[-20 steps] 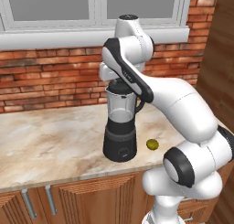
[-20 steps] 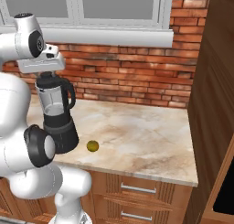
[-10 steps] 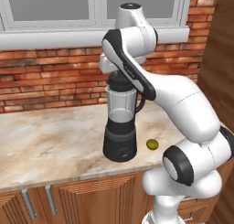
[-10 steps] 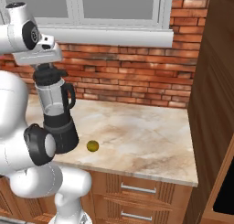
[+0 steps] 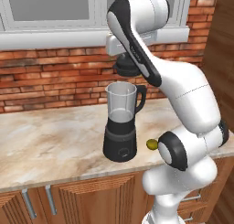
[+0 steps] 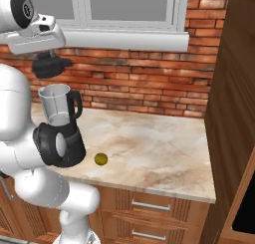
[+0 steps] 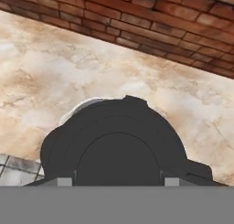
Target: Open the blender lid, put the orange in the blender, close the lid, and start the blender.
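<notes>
I have lifted the blender lid (image 5: 128, 67) clear of the blender (image 5: 121, 127): half a second ago it sat much closer to the jar's rim, and now it hangs well above the open mouth, so the jar is open and setting the lid down on the counter comes next, before the fruit. My gripper (image 6: 48, 59) is clamped on the lid's knob, jaws set at a middling width around it. In my hand view the lid (image 7: 118, 145) is a broad, matte black dome, round and smooth. The blender is my landmark: a clear, tapered jar with a black handle on a squat, glossy black base with a small dial. The orange (image 6: 101, 159), a small yellow-green ball, lies on the marbled beige counter (image 6: 154, 148) just beside that base, on its handle side. Behind the blender runs rough red brick wall (image 5: 45, 81).
</notes>
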Robot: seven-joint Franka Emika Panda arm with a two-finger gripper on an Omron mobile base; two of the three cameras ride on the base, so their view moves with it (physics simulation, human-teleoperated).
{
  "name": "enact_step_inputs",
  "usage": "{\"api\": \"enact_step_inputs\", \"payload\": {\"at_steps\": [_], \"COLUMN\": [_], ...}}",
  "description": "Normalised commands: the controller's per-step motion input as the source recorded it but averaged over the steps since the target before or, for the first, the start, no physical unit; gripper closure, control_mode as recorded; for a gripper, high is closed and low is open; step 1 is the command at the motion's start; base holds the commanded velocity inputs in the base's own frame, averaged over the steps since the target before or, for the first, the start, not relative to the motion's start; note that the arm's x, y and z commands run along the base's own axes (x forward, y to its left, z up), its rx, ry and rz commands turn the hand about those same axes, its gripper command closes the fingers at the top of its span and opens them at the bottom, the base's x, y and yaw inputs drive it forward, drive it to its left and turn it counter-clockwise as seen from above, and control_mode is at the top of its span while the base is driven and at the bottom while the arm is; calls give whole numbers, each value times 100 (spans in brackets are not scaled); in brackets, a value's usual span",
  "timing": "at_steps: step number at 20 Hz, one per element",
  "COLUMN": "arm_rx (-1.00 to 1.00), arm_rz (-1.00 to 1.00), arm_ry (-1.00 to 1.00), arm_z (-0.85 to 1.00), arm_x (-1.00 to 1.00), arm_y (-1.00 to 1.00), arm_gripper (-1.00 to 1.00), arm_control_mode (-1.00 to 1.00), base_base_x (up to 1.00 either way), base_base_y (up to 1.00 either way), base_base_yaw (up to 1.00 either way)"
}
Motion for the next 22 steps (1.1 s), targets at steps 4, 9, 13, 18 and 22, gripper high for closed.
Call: {"api": "enact_step_inputs", "payload": {"at_steps": [4,9,13,18,22], "arm_rx": [0,0,1,5,7], "arm_rz": [-6,-8,-5,-3,-3], "arm_ry": [-10,-9,-5,0,3], "arm_z": [-23,-73,-98,-71,-47], "arm_x": [-61,-47,-19,0,0], "arm_y": [-99,-100,-100,-100,-100], "arm_gripper": [100,100,100,100,100], "arm_control_mode": [-100,-100,-100,-100,-100], "base_base_x": [0,0,0,0,0], "base_base_y": [0,0,0,0,0], "base_base_yaw": [0,0,0,0,0]}}
